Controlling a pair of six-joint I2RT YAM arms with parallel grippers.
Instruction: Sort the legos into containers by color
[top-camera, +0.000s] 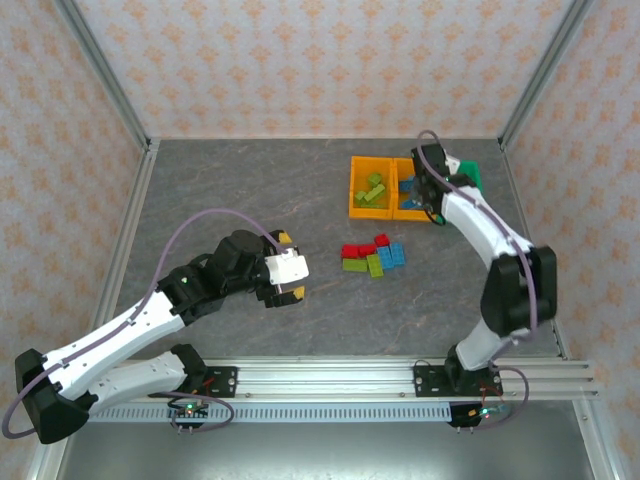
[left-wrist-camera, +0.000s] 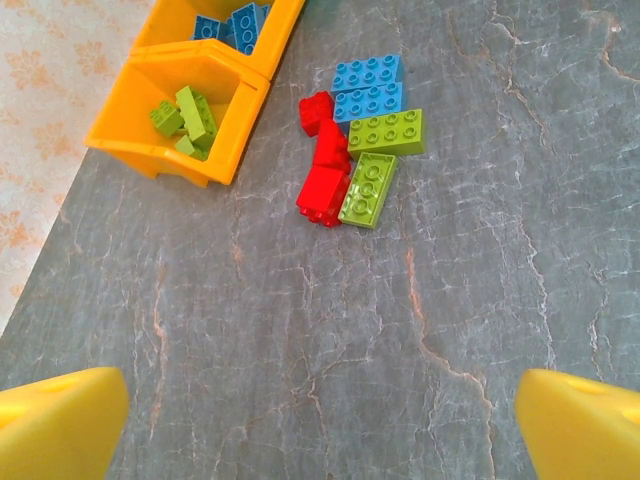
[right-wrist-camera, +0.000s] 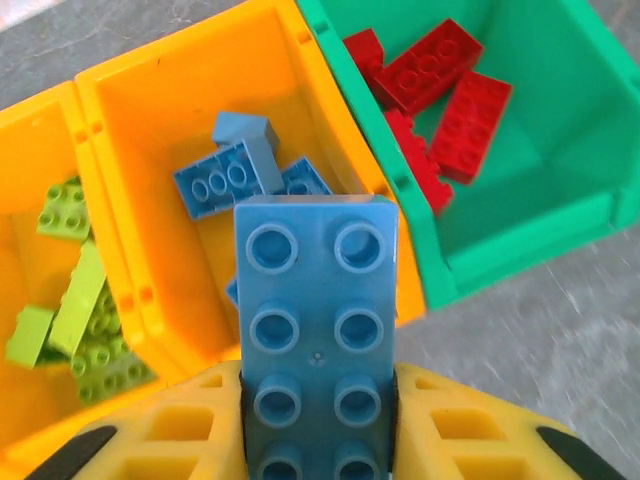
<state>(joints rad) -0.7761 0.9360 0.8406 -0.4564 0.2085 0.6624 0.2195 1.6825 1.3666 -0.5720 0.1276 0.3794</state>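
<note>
My right gripper is shut on a light blue lego, held studs-up above the near wall of the middle orange container, where other blue legos lie. The left orange container holds lime green legos. The green container holds red legos. A loose pile of red, blue and green legos lies on the table. My left gripper hangs open well short of that pile, with bare table between its yellow fingertips.
The three containers stand in a row at the back right, near the cage post; the right arm covers part of them. The loose pile sits mid-table in front of them. Grey stone-patterned tabletop stretches to the left.
</note>
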